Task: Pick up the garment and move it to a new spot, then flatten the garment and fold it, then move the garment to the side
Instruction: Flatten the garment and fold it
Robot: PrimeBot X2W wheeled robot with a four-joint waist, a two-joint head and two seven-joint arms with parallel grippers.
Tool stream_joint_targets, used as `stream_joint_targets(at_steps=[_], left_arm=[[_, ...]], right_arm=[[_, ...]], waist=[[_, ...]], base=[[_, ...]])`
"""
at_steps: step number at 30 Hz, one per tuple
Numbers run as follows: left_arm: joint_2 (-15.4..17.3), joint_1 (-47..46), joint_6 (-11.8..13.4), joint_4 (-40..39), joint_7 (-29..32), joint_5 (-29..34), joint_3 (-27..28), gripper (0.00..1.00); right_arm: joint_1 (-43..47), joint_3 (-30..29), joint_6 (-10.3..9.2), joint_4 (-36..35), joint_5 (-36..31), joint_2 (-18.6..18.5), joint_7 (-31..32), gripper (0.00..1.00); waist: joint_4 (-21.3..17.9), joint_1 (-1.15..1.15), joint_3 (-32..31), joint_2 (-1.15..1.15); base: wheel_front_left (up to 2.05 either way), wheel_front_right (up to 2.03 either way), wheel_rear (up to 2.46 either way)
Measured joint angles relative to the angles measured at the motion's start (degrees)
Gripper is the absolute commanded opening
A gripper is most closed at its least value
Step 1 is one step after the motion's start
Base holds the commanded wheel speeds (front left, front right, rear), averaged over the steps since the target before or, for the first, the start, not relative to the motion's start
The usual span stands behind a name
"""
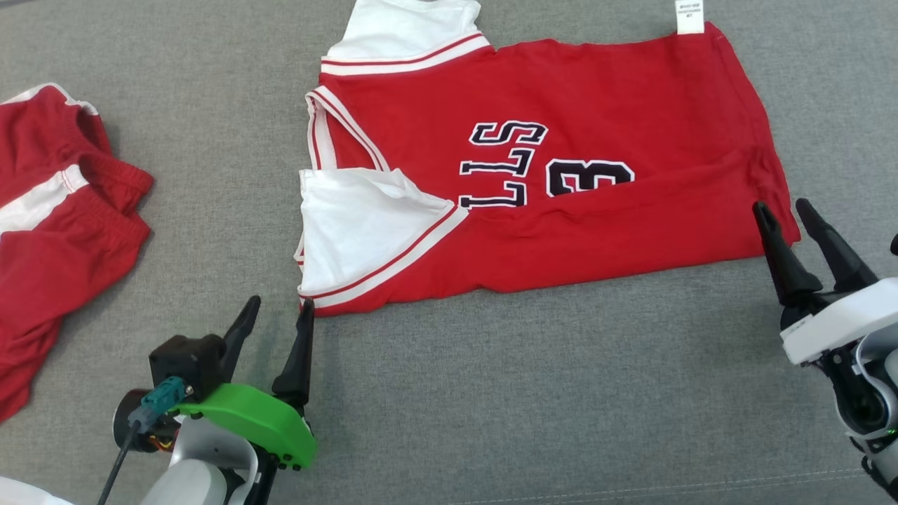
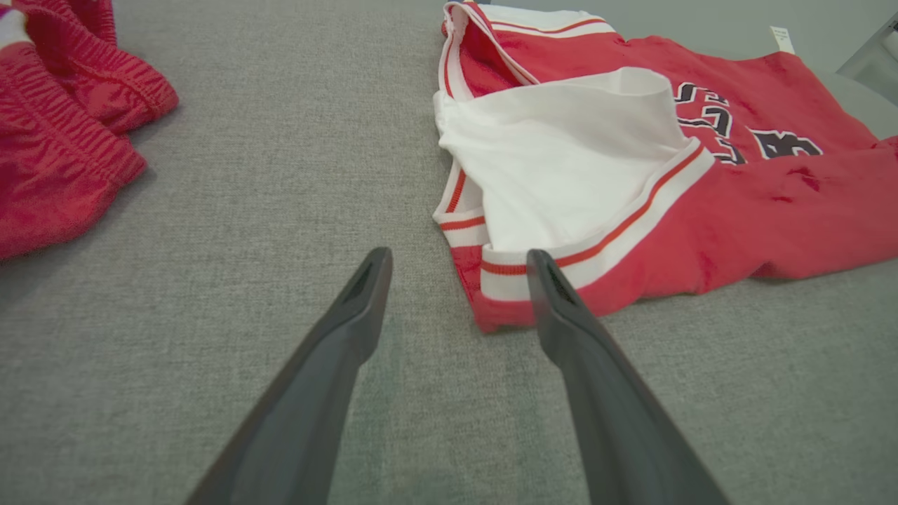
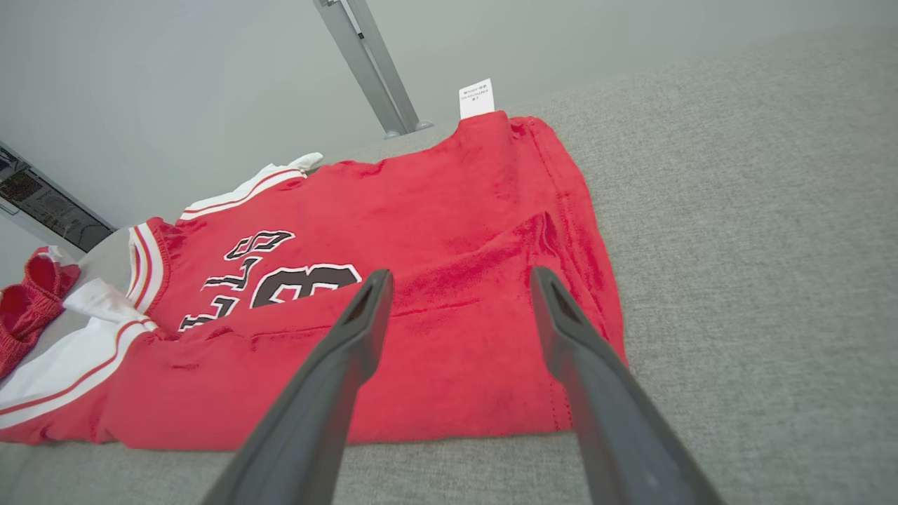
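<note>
The garment is a red basketball jersey with white sleeves, white-and-red trim and dark lettering. It lies on the grey surface with its near long edge folded over onto itself. My left gripper stands open just off the near left sleeve corner, holding nothing. In the left wrist view the left gripper has that red corner of the garment just past its right finger. My right gripper is open at the near right hem corner, with nothing between its fingers. The right gripper hovers over the garment in the right wrist view.
Red shorts with a white stripe lie crumpled at the left, also seen as red shorts in the left wrist view. A white label sticks out of the jersey's far edge. A grey metal post stands behind the surface.
</note>
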Motion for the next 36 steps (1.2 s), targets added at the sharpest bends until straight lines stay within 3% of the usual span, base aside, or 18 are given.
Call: stream_joint_targets(at_steps=[4,12,13,14,15,16,26,27,28,29,36], left_arm=[[-1.4,0.5,-0.6,3.1,-0.3,-1.2,-0.5,1.00],[-2.9,-3.2,-2.6,12.1,-0.2,-1.9,-1.3,1.00],[-3.0,-3.7,-3.1,13.0,-0.2,-1.9,-1.3,0.89],[-3.2,-4.3,-3.2,13.8,-0.3,-1.9,-1.3,0.43],[-3.3,-4.8,-3.5,14.5,-0.3,-1.9,-1.4,0.27],[-3.4,-5.2,-3.6,15.0,-0.5,-1.9,-1.4,0.00],[-3.7,-6.4,-5.0,15.4,-1.4,-1.8,-2.8,0.00],[-3.7,-6.3,-5.0,14.9,-1.5,-1.7,-2.9,0.00],[-3.6,-6.2,-5.0,14.6,-1.5,-1.7,-3.0,0.00],[-3.5,-6.0,-4.9,14.4,-1.5,-1.7,-3.0,0.00],[-2.5,-4.1,-4.4,11.4,-1.8,-1.8,-3.0,0.00]], right_arm=[[2.3,-0.7,0.00,-0.2,-0.6,2.6,-0.9,1.00],[2.2,-0.3,0.00,2.8,-1.3,3.7,-1.3,1.00],[1.8,-0.1,0.00,3.4,-1.3,3.7,-1.3,1.00],[1.4,0.0,0.00,4.0,-1.2,3.8,-1.3,1.00],[0.8,0.1,0.00,4.7,-1.2,3.9,-1.3,1.00],[0.4,0.1,0.00,5.4,-1.2,3.9,-1.3,1.00],[-7.5,0.0,-0.02,21.2,-2.5,7.0,0.2,1.00],[-8.5,0.3,-0.02,23.1,-2.2,7.8,0.6,0.91],[-8.9,0.5,-0.02,23.7,-2.2,8.1,0.5,0.31],[-9.3,0.6,-0.02,24.0,-1.9,8.3,0.5,0.00],[-7.5,2.7,0.00,22.8,0.9,6.8,0.1,0.00]], waist=[[-0.8,0.00,-1.4,0.00],[-2.5,0.00,-1.6,0.00],[-2.5,0.00,-1.4,0.00],[-2.6,0.00,-1.2,0.00],[-2.6,0.00,-1.0,0.00],[-2.6,0.00,-0.8,0.00],[-1.0,0.00,0.3,0.00],[-0.7,0.00,0.3,0.00],[-0.5,0.00,0.3,0.00],[-0.4,0.00,0.2,0.00],[-0.1,0.00,-0.9,0.00]], base=[[0.00,0.00,0.00],[0.00,0.00,0.00],[0.00,0.00,0.00],[0.00,0.00,0.00],[0.00,0.00,0.00],[0.00,0.00,0.00],[0.00,0.00,0.00],[0.00,0.00,0.00],[0.00,0.00,0.00],[0.00,0.00,0.00],[0.00,0.00,0.00]])
